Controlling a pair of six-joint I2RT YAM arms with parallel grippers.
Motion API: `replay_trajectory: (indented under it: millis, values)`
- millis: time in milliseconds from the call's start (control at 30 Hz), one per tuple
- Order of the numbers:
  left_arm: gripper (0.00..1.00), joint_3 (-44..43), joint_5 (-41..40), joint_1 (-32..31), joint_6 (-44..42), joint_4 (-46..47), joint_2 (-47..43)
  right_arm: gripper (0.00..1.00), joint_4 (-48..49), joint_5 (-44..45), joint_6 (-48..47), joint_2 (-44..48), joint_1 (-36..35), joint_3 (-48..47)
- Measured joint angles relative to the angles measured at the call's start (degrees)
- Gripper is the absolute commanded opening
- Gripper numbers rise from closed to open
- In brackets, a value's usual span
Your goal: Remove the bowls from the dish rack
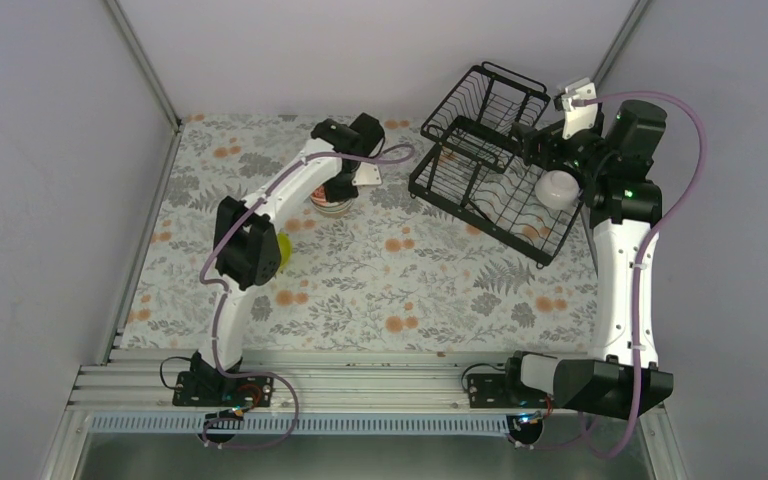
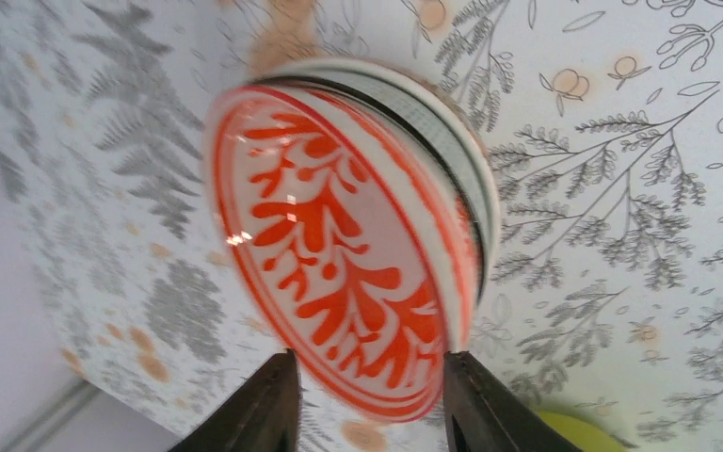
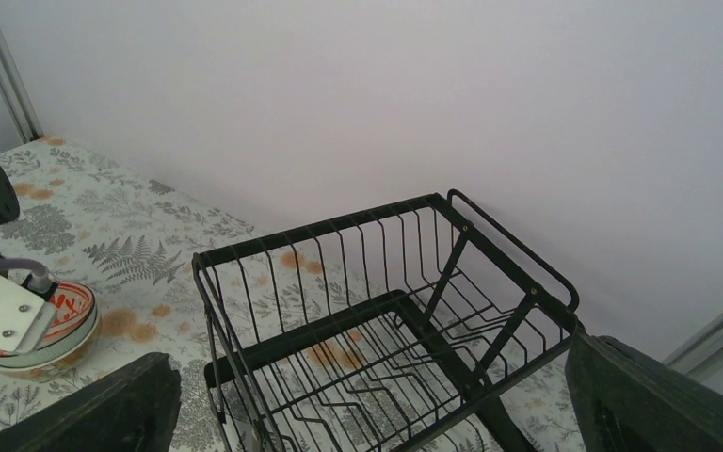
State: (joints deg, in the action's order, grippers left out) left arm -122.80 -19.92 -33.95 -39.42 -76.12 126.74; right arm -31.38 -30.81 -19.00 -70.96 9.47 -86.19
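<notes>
From the overhead camera I am watching the left hand (image 1: 336, 192) hanging over a stack (image 1: 332, 207) of bowls on the far left part of the desk (image 1: 410, 290), well apart from the dish rack (image 1: 480, 150), which is sitting at the far right. A lime-yellow bowl (image 1: 283, 250) is lying alone on the desk nearer to me, half hidden by the left arm's elbow. A white bowl (image 1: 558, 188) is sitting in the rack's lower part at its right end, just beside the right arm. The right hand (image 1: 538, 145) is hovering above the rack, and from here I cannot tell how either hand is set. Through the left wrist camera I am looking into the patterned bowl (image 2: 339, 245), white with red-orange fronds, which is topping the stack with a pale bowl (image 2: 433, 104) showing its rim beneath. The left hand's fingers (image 2: 264, 410) are standing parted, and the patterned bowl's near rim is showing in the gap. I cannot tell whether either finger is touching it. The lime-yellow bowl is peeking in at the bottom edge. Through the right wrist camera the right hand's fingers (image 3: 104, 410) are spread wide at the bottom corners, gripping nothing, with the rack's upper tier and the plain wall (image 3: 339, 94) showing between them. The stack is sitting off to the left, partly covered by the left arm's white plate (image 3: 0, 315).
</notes>
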Motion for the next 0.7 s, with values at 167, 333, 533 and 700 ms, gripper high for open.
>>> replay_trajectory:
  millis: [167,333,533,700]
  values:
    - [0.82,-4.63,-0.13,-0.04,0.92,-0.42,0.07,1.00,0.02,0.04,0.00,0.15,0.09,0.63]
    - [1.00,-2.01,0.92,-0.02,1.70,1.90,-0.72,1.00,-0.02,0.83,0.04,0.26,0.87,0.85]
    - [1.00,5.14,1.14,0.04,2.21,5.57,-1.77,1.00,-0.04,3.10,0.31,1.68,1.51,1.03]
    - [1.00,4.87,1.62,0.42,2.16,8.02,-2.21,1.00,0.00,4.57,0.46,4.57,1.55,2.10]
